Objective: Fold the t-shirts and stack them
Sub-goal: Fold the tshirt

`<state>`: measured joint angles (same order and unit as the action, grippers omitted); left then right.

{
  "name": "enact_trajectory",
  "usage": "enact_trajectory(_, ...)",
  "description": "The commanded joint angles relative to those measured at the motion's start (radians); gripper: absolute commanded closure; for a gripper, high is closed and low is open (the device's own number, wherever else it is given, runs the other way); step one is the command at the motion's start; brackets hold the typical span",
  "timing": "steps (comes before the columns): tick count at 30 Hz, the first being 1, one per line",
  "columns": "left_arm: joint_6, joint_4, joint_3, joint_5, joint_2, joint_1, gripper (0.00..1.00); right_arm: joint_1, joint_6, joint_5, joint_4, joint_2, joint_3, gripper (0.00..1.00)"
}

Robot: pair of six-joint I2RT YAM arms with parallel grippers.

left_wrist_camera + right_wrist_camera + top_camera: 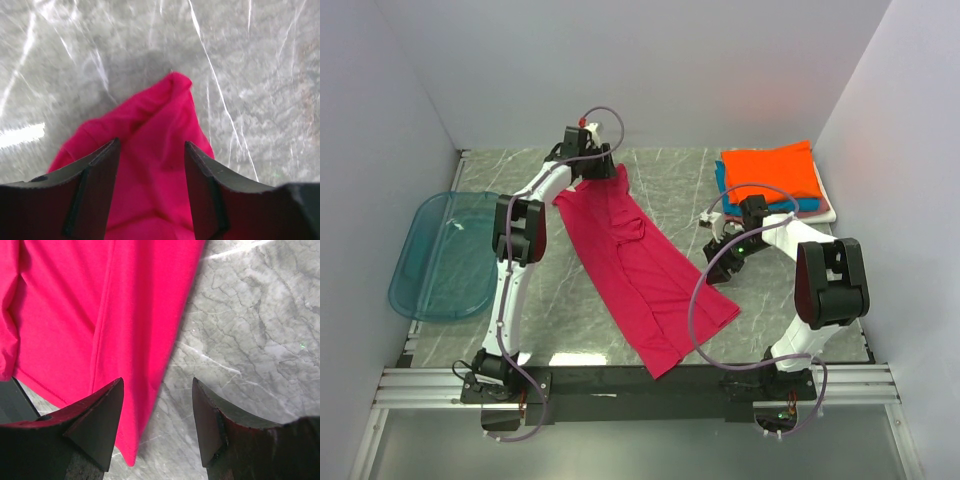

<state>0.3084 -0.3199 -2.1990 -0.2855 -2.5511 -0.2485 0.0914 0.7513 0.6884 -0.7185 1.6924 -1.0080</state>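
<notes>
The magenta-red t-shirt lies spread in a long diagonal band across the middle of the grey marbled table. Its narrow end is toward the far edge and its wider end reaches the near edge, between the 2 arm bases.

The left gripper is at the shirt's far end. In its wrist view the 2 fingers stand apart, with bunched magenta cloth filling the gap between them and rising to a small peak just beyond the tips. I cannot tell whether they pinch the cloth or only straddle it.

The right gripper is at the shirt's right edge, close to the near end. It is released: its jaws are spread, with only bare table and the cloth's edge below them.

In the far right corner is a stack of folded shirts, with the orange t-shirt on top, a teal-blue one under it and a white one at the bottom. A translucent blue tray lies along the left edge.
</notes>
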Motion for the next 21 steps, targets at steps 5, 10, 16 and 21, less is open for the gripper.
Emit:
enact_trajectory(5,-0.014,0.090,-0.088,-0.010,-0.015,-0.003,0.39,-0.007,0.000,0.059,-0.010,-0.005,-0.003,0.36)
enact_trajectory(10,-0.028,0.110,-0.097,-0.047,-0.035,-0.003,0.38,-0.009,-0.003,0.056,-0.022,0.003,-0.011,0.37)
enact_trajectory(16,-0.032,0.104,-0.122,-0.056,-0.074,-0.003,0.40,-0.009,0.014,0.011,-0.062,-0.010,-0.017,0.37)
enact_trajectory(21,-0.023,0.119,-0.126,-0.080,-0.092,-0.005,0.41,-0.009,0.028,-0.010,-0.090,-0.033,0.012,0.37)
